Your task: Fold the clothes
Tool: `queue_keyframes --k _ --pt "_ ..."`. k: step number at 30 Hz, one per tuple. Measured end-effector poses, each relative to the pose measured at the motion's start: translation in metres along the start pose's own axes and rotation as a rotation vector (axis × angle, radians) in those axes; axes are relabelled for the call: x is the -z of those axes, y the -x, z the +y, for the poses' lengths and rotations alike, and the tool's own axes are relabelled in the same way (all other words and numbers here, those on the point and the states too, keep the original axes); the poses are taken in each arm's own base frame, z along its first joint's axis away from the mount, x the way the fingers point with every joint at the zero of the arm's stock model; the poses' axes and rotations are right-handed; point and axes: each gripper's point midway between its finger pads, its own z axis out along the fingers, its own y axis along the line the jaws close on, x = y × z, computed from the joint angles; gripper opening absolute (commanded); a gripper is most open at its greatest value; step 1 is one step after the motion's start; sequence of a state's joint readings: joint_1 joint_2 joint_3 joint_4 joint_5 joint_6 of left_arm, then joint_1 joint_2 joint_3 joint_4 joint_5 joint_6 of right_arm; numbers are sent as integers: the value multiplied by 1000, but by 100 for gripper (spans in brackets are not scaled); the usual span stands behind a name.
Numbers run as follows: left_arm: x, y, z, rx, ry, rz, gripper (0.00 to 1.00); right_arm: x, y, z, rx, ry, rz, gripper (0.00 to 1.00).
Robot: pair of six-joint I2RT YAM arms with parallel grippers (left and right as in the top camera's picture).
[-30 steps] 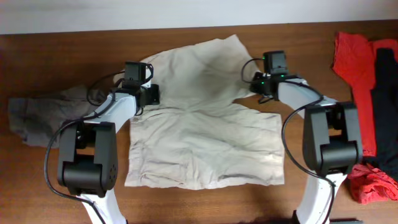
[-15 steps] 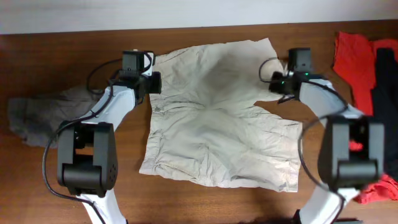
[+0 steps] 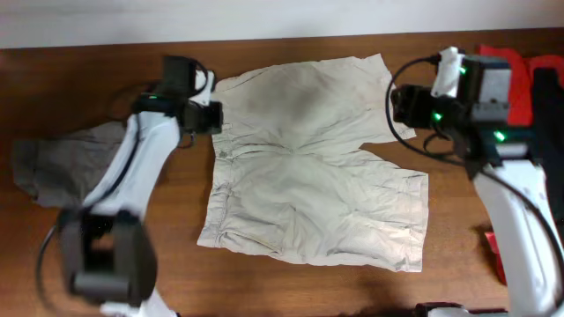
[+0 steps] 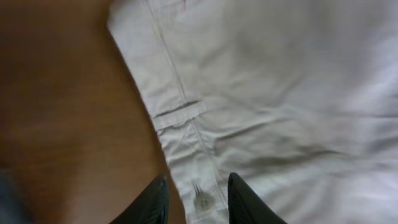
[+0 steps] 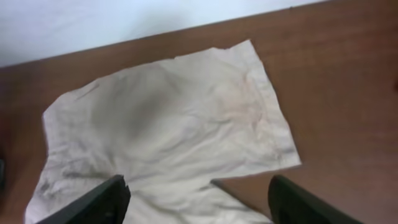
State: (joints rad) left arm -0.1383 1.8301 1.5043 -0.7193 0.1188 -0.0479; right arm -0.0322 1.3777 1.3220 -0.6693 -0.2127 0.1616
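The beige shorts (image 3: 308, 167) lie spread flat in the middle of the table, waistband to the left and both legs pointing right. My left gripper (image 3: 204, 117) hovers at the waistband's upper left corner. In the left wrist view the left gripper (image 4: 196, 200) is open, its fingers (image 4: 155, 202) standing either side of the waistband button (image 4: 202, 200) without pinching it. My right gripper (image 3: 404, 106) is raised beside the upper leg's hem. In the right wrist view the right gripper (image 5: 199, 202) is wide open above the shorts (image 5: 168, 118), holding nothing.
A gray garment (image 3: 62, 163) lies crumpled at the left under the left arm. A red garment (image 3: 498, 53) and a black one (image 3: 548, 88) sit at the right edge, partly hidden by the right arm. More red fabric (image 3: 492, 246) shows at lower right.
The shorts were dragged right, then laid out flat. Both grippers opened and let go of the fabric. The right arm rose and drew back to the right.
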Motion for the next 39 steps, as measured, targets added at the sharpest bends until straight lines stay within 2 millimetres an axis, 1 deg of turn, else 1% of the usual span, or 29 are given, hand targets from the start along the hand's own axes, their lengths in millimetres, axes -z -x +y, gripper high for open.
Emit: queue_keyframes --k 2,4,5,6,7,9,11,13,14,15,20,22,23,25,27,29,30,32,33,34,37,39 --pt "47 14 -3 -9 16 -82 43 23 -6 4 -5 -1 4 84" --pt "103 27 -6 -21 37 -185 44 41 -13 7 -10 0 10 85" --pt "126 29 -7 -23 46 -225 46 51 -17 9 -22 1 14 85" --pt "147 29 -7 -25 55 -258 47 57 -20 10 -27 1 16 85" --pt "167 25 -8 -26 62 -282 50 65 -24 11 -35 1 23 85" --pt "194 14 -9 -26 72 -300 60 76 -31 13 -57 1 34 85" --pt "206 2 -9 -24 80 -285 58 85 -41 13 -84 -4 59 86" --pt "208 -10 -7 -19 86 -249 52 92 -51 14 -101 -7 85 87" --pt "206 -15 -7 -18 87 -227 51 94 -54 14 -107 -8 93 91" --pt "206 -19 -7 -18 88 -213 51 96 -57 14 -114 -10 103 93" --pt "202 -46 -6 -10 86 -103 45 105 -75 14 -137 -18 160 93" --pt "199 -59 -6 -2 87 -50 45 108 -85 13 -160 -26 198 93" --pt "198 -64 -5 3 87 -30 42 110 -90 12 -170 -31 217 93" --pt "191 -74 -4 17 89 7 42 113 -101 11 -199 -44 262 93" --pt "180 -87 -2 34 92 52 43 115 -110 10 -221 -57 299 94" --pt "164 -100 1 59 95 89 43 116 -116 8 -239 -69 323 94" --pt "153 -107 2 71 97 109 43 115 -118 7 -246 -74 330 94" --pt "131 -124 5 98 98 149 44 108 -129 3 -270 -95 367 94" --pt "120 -133 6 112 97 168 48 103 -137 0 -285 -108 396 95" --pt "108 -142 6 130 91 182 51 95 -150 -4 -309 -127 443 95" --pt "84 -167 7 174 79 223 59 79 -181 -14 -368 -173 550 97" --pt "71 -183 6 207 70 253 61 72 -200 -19 -402 -197 601 98"
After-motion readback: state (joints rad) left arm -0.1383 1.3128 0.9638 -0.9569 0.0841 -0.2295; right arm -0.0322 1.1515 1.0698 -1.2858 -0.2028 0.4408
